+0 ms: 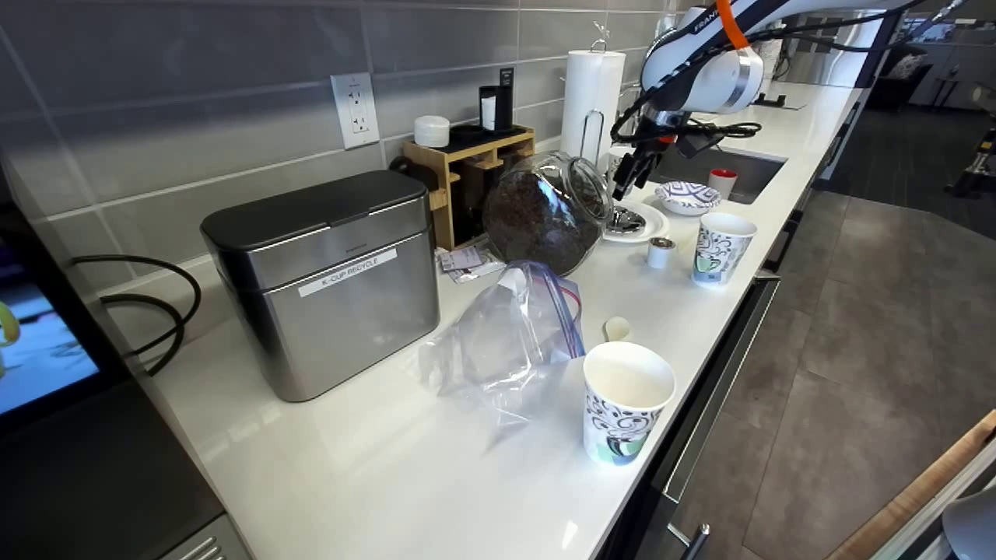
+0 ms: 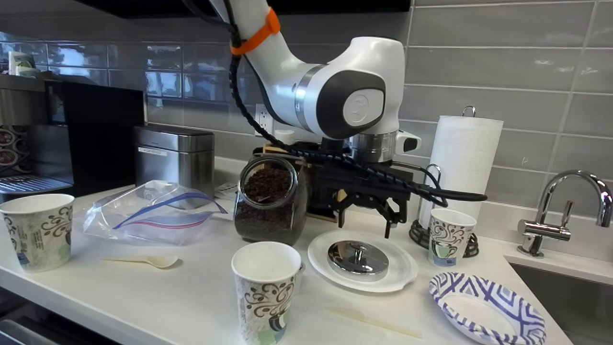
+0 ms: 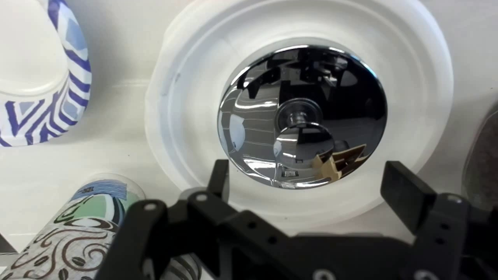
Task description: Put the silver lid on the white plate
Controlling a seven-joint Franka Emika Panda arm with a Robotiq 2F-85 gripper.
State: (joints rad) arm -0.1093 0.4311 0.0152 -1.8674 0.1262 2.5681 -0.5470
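The silver lid (image 2: pixel 345 254) lies knob up inside the white plate (image 2: pixel 318 261) on the counter, and plate rim shows all round it. In the wrist view the shiny lid (image 3: pixel 249 144) sits near the middle of the plate (image 3: pixel 183 97). In an exterior view the lid (image 1: pixel 625 221) and plate (image 1: pixel 657 225) are partly hidden by the glass jar. My gripper (image 2: pixel 364 231) is open and empty, above the back part of the plate and apart from the lid. In the wrist view the gripper's (image 3: pixel 307 167) fingers are wide apart. The gripper (image 1: pixel 629 187) also shows in an exterior view.
A glass jar of dark beans (image 2: pixel 270 220) stands beside the plate. Paper cups (image 2: pixel 266 292) (image 2: pixel 450 237), a patterned bowl (image 2: pixel 488 306) and a pale knife (image 2: pixel 376 323) are around it. A paper towel roll (image 2: pixel 467 158) stands behind. A sink (image 2: pixel 565 297) is beyond the bowl.
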